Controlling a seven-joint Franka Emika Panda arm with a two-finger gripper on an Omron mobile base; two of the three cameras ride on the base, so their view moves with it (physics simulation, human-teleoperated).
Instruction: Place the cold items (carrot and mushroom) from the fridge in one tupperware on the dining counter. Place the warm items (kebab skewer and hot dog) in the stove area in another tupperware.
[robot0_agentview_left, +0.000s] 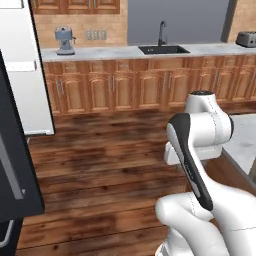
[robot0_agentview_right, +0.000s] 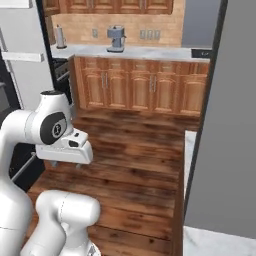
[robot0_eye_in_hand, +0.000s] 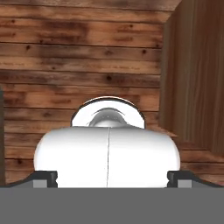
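**Entry: transit stage, cold-item fetch (judged)**

- **End effector:** two-finger gripper (robot0_eye_in_hand: 112, 180) with small dark tips. The jaws are spread wide and nothing is between them. The white arm is folded tight over its base, and the hand points down at the brown plank floor (robot0_eye_in_hand: 78, 52).
- **Fridge:** tall black-fronted appliance with a long grey bar handle (robot0_agentview_left: 15, 175), at the left edge of the left base view, with a pale grey panel (robot0_agentview_left: 20, 65) above and behind it. The door is open.
- **Dining counter:** white-grey marbled slab (robot0_agentview_left: 245, 140) over a warm wood base, to the right of the arm. The wood base stands just beside the hand in the hand view.
- **Carrot and mushroom:** the task places them in the fridge. Which shelf they are on cannot be told from here.
- **Background:** wooden base cabinets (robot0_agentview_left: 125, 90) under a marbled worktop, a grey-blue coffee machine (robot0_agentview_left: 64, 41), a black sink with a tall tap (robot0_agentview_left: 163, 49), and a silver toaster (robot0_agentview_left: 246, 38).

**Step in hand (judged):** nothing has been collected yet. The base seems to be getting into position between the dining counter and the fridge.

**Next move calls for:** squaring the base to the fridge, unfolding the arm and raising the hand off its floor-facing pose.

**Relation:** the fridge is well apart from the gripper, on the arm's left. The dining counter is near, on its right.
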